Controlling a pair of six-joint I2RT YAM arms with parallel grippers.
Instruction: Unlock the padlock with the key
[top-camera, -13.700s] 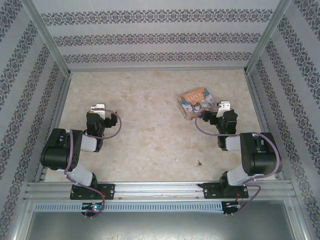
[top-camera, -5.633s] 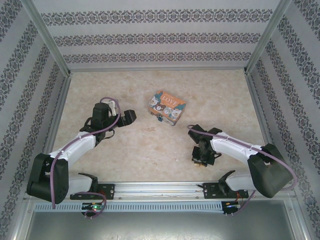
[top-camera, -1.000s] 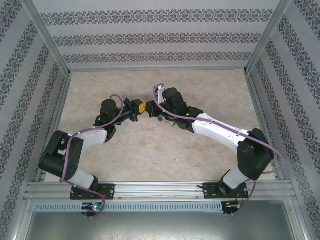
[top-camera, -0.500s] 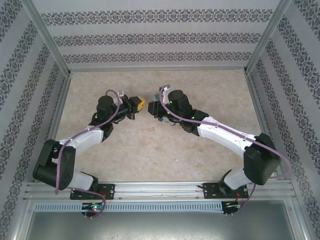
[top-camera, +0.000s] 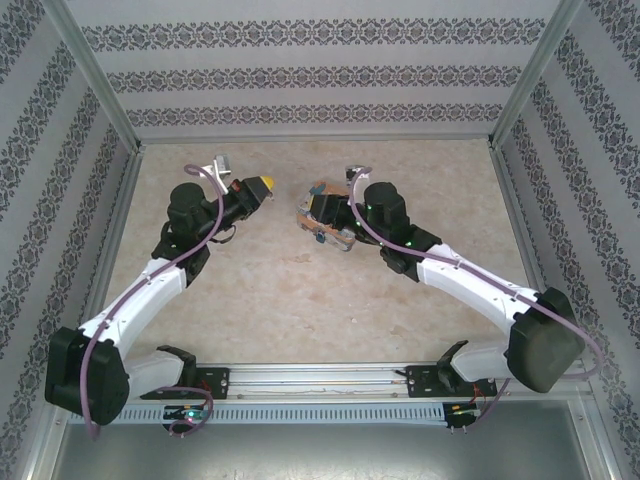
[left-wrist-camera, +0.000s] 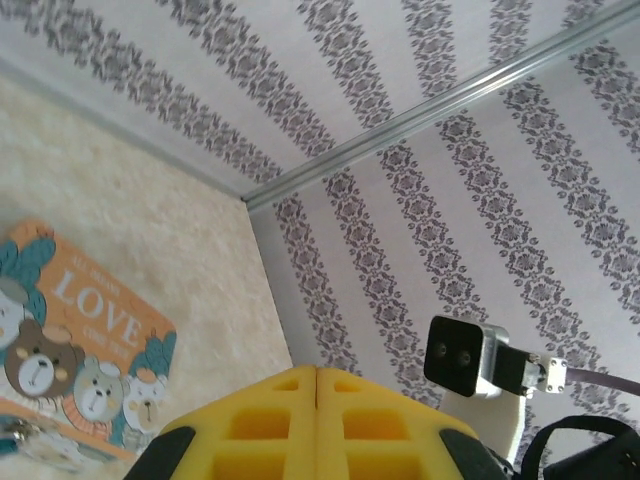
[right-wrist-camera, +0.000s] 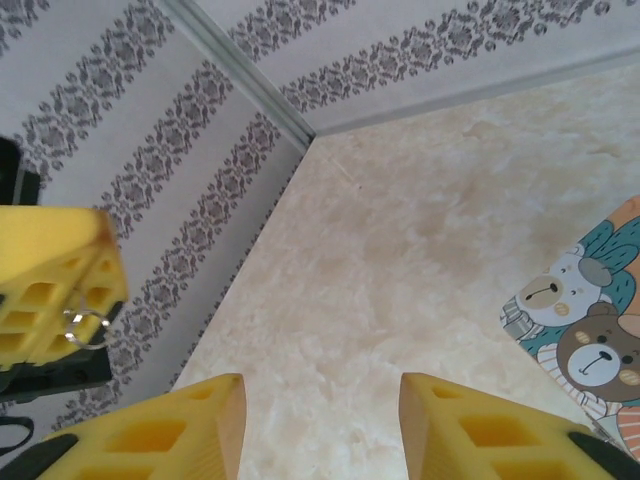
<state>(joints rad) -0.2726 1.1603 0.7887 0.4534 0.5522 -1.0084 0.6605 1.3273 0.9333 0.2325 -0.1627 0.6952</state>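
Observation:
My left gripper (top-camera: 265, 184) is lifted above the table at the back left, its yellow jaws pressed shut (left-wrist-camera: 317, 372). From the right wrist view a small silvery key ring (right-wrist-camera: 86, 326) hangs from those shut fingers (right-wrist-camera: 55, 275); the key's blade is hidden. My right gripper (top-camera: 335, 205) is open with nothing between its jaws (right-wrist-camera: 320, 420), hovering at the orange-and-blue LOVE tin (top-camera: 325, 228). A tiny blue-teal padlock (top-camera: 319, 238) sits at the tin's near edge, and shows blurred at the tin's edge (left-wrist-camera: 18, 437) in the left wrist view.
The tin (left-wrist-camera: 85, 330) (right-wrist-camera: 585, 325) lies on the marbled table (top-camera: 300, 290) between the two grippers. Patterned walls with metal corner posts (left-wrist-camera: 400, 115) close in the back and both sides. The right arm's wrist camera (left-wrist-camera: 462, 352) faces my left gripper.
The two grippers met tip to tip a second ago and have drawn apart. My left gripper rose back and left, still shut; the right one moved right over the tin.

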